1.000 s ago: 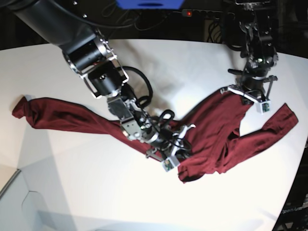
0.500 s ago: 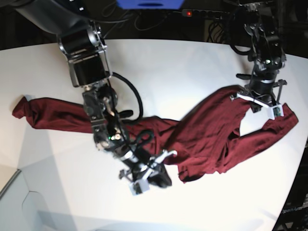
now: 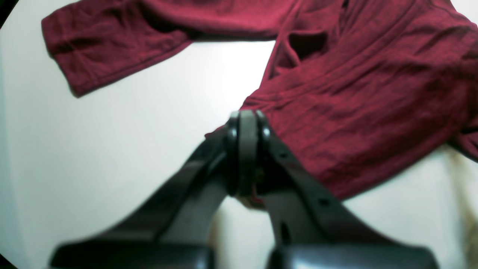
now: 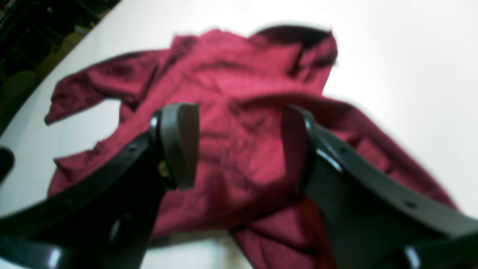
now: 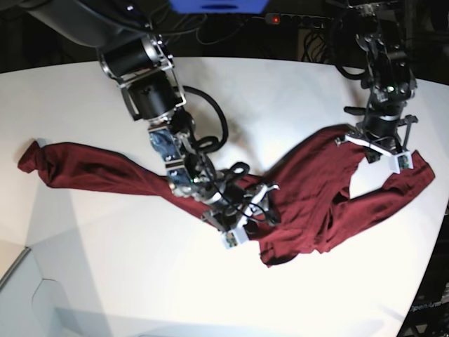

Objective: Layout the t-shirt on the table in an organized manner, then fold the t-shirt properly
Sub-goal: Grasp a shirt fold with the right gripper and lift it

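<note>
Left gripper [image 3: 244, 149] is pressed together above an edge of the shirt [image 5: 309, 196], with nothing between its pads. Right gripper [image 4: 239, 145] is spread, hovering over the shirt's middle and holding nothing. Around them the shirt lies crumpled on the table [image 5: 280, 98], one sleeve stretched far toward the right arm's side, the other bent near the left arm. A pull from the left gripper alone would likely drag the bunched body sideways, not flatten it. No containers are in view.
</note>
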Robot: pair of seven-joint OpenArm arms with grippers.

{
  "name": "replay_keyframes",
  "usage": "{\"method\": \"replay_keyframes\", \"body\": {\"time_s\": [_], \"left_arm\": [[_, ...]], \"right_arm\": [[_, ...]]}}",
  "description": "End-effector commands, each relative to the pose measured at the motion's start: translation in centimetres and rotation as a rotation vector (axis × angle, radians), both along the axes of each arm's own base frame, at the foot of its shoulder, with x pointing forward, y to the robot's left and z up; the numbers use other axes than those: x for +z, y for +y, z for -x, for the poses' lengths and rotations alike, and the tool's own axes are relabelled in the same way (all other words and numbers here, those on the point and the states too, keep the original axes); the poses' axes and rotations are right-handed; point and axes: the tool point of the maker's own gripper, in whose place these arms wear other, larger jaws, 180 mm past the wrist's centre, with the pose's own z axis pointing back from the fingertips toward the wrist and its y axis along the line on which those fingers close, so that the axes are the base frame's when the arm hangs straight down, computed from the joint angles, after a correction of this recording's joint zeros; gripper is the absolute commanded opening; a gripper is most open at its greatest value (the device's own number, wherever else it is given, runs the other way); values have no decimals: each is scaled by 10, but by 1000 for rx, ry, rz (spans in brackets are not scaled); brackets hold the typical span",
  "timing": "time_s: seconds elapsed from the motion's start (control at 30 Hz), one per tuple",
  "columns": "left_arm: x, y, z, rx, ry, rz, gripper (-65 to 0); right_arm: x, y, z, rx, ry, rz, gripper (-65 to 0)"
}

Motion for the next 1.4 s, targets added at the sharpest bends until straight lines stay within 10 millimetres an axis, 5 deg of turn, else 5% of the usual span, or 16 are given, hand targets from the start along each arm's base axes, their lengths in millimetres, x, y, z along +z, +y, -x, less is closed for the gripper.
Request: {"method": "replay_keyframes", "body": {"time_s": [0.0,0.23,0.57,0.8,0.97,1.13,1.37], "left_arm": [[12,4,-6,-1,-42,-18,-650],[11,4,-6,0,-38,-20,-650],[11,4,-7,1,-38,-21,-650],[10,4,-6,1,-36,-22,-650],[12,4,-6,-1,-40,-24,-650],[13,4,-6,-1,-43,-25,-650],[16,3,-9,-2,-52,-21,-650]], "right_arm": [[26,6,-13,-13,-71,-60,-307],[7,1,-11,-47,-54,-82,-324],[3,2,-9,-45,-42,-78,-519],[-12,3,-3,-30,-3,-55,-593],[-4,12,-5,9,-22,-33,-643],[24,-14,-16,-19,-98,-18,-646],[77,-86,-32,-206,-173,-74,-642]]}}
